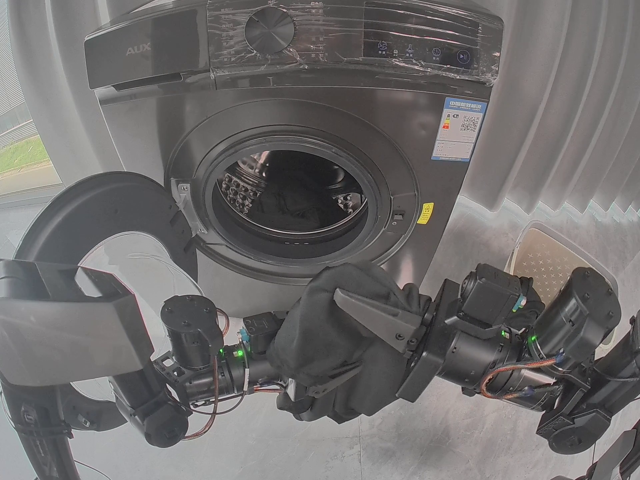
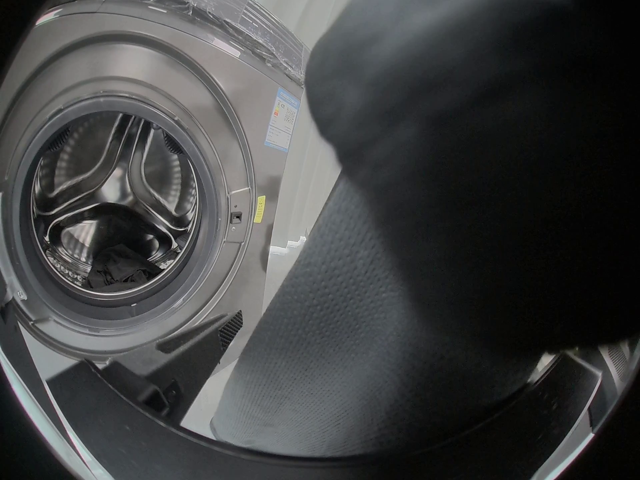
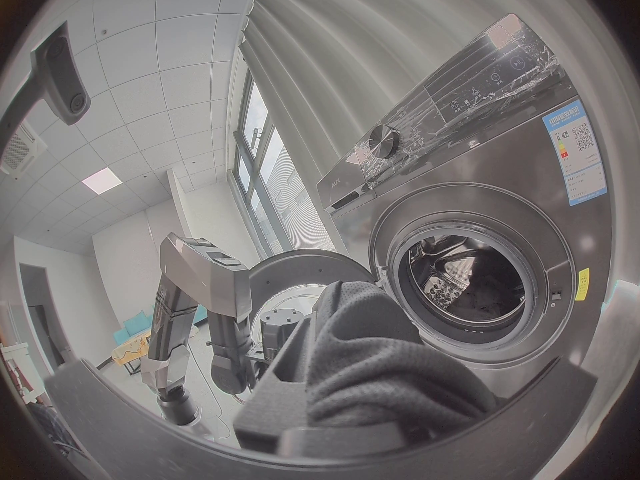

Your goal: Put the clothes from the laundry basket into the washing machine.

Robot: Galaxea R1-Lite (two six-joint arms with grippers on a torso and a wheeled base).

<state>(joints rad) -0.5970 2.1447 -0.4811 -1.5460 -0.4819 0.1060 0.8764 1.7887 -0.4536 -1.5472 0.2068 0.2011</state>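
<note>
Dark garment (image 1: 310,328) is hanging at 6 o'clock below the drum opening (image 1: 293,191) of the washing machine (image 1: 133,135), w/ right gripper (image 1: 327,341) pinching the bundle from its 3 o'clock side. Left gripper (image 1: 280,361) is sitting buried in cloth at 9 o'clock; it's open. Fabric is looking soft, light, floppy, so prob. best gripping the bunched middle, not a trailing edge.

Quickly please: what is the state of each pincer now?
Left pincer: open, at the dark garment.
Right pincer: closed on the dark garment.
</note>
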